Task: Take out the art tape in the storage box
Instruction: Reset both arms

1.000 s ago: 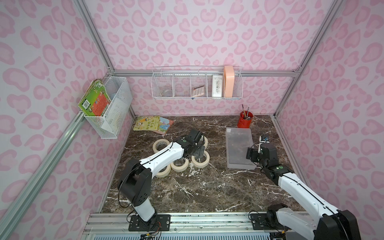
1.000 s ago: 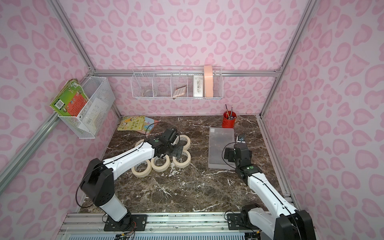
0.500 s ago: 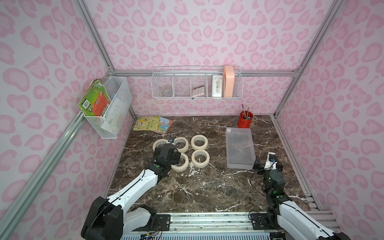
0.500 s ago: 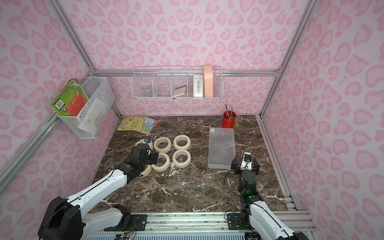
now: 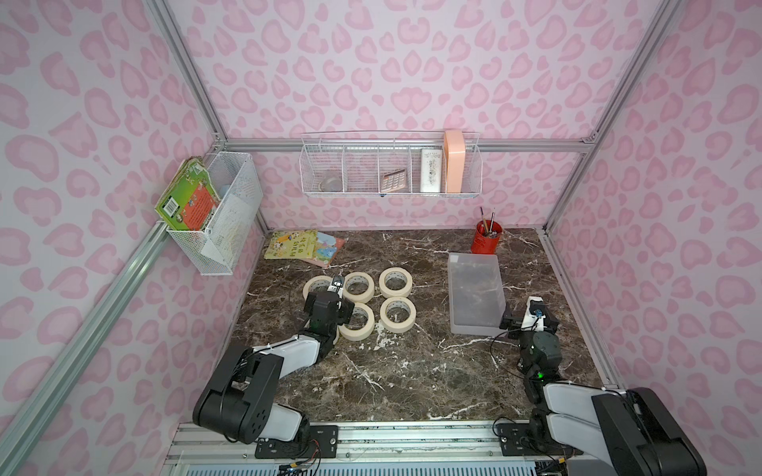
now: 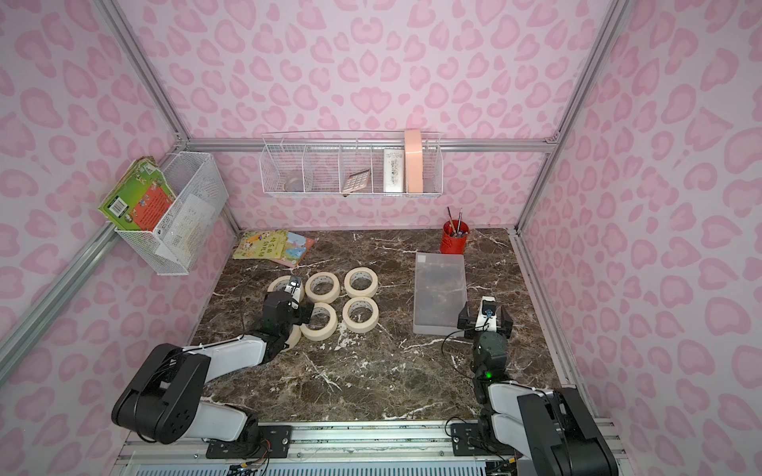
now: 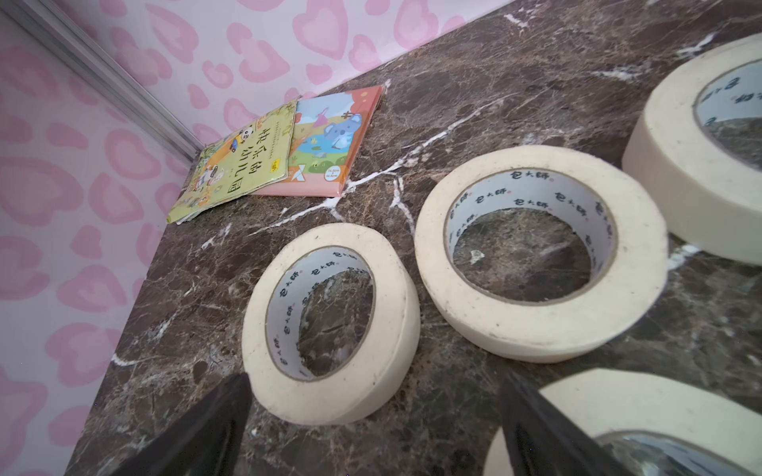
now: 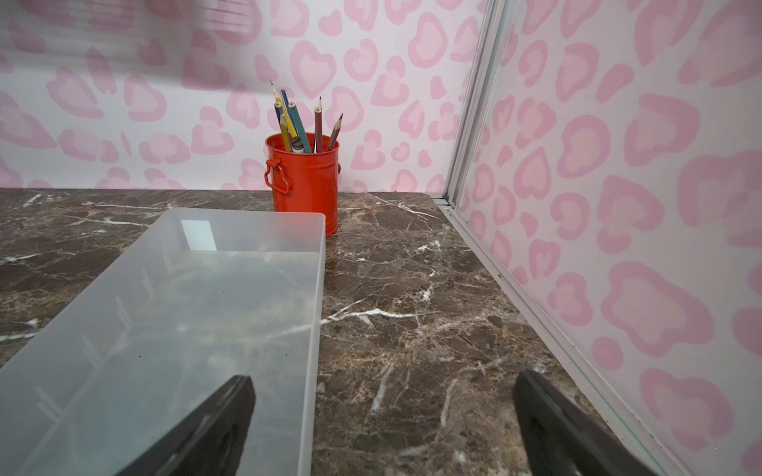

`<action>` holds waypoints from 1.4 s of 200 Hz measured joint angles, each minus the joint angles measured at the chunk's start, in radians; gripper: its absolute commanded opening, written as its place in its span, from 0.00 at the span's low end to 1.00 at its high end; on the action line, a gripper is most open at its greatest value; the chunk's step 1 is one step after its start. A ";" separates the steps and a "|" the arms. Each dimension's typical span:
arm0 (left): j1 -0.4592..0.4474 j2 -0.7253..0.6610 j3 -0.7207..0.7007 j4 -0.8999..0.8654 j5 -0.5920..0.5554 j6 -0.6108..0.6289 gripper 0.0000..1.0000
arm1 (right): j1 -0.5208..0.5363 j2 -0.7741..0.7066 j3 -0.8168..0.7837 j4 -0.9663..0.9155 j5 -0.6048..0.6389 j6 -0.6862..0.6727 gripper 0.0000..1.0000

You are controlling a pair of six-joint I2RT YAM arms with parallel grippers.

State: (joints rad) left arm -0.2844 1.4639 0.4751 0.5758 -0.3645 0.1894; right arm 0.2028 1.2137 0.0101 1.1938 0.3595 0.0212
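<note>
Over marble (image 5: 412, 371), left gripper (image 7: 379, 381) gapes empty above art tape (image 7: 536, 325); right gripper (image 8: 383, 379) gapes near storage box (image 8: 243, 230).

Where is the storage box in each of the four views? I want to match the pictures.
Top view: storage box right of the tape rolls, in front of the red cup.
Top view: same place, cup behind it.
Left wrist: not in it.
Right wrist: box fills the foreground, cup at its far corner.
Landmark: the red cup.
</note>
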 measured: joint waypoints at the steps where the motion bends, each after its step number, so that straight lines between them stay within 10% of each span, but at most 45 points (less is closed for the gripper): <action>1: 0.003 0.004 0.000 0.005 0.005 0.000 0.98 | 0.000 0.003 0.000 0.005 -0.001 0.000 1.00; 70: 0.232 0.090 -0.043 0.203 0.252 -0.107 0.98 | -0.041 0.397 0.017 0.345 -0.051 -0.077 1.00; 280: 0.245 0.080 -0.016 0.148 0.344 -0.138 0.98 | -0.084 0.378 0.091 0.402 -0.086 -0.070 1.00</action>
